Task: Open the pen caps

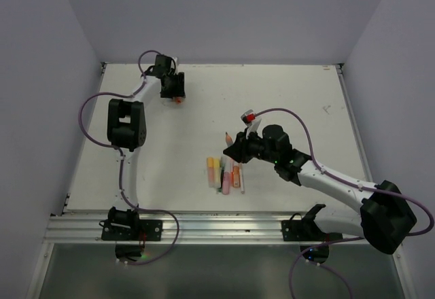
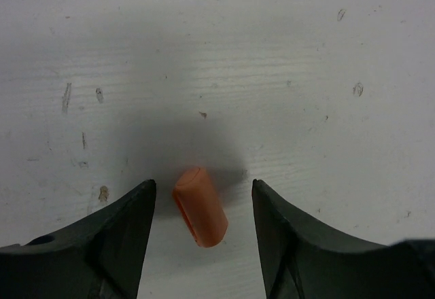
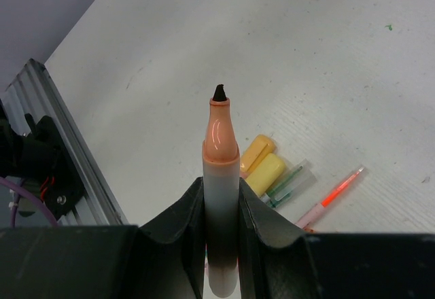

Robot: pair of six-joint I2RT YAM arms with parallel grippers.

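Looking through the left wrist camera, I see the left end effector point(image 2: 203, 185) standing apart, not gripping anything. An orange cap point(image 2: 200, 207) lies on the white worktop point(image 2: 272, 61) in the gap, tilted a little, with clear space on each side, so it touches neither side of the end effector. From the overhead camera this happens at the far left part of the worktop, well apart from everything else.

The right end effector point(image 1: 234, 151) is clamped on an orange pen point(image 3: 220, 143) and holds it by the pale barrel. The pen has no cap on it: its orange nose and dark tip stick out past the clamp and point away from the wrist camera. Overhead, it hangs above the middle of the worktop, with the pen's tip aimed toward the far left.

The other pens point(image 1: 224, 173) lie side by side in a small cluster on the worktop, near the front edge and just beside the right end effector. The right wrist camera picks out two yellow highlighters point(image 3: 262, 163), a thin green pen point(image 3: 289, 182) and a thin pink one point(image 3: 336, 191) among them.
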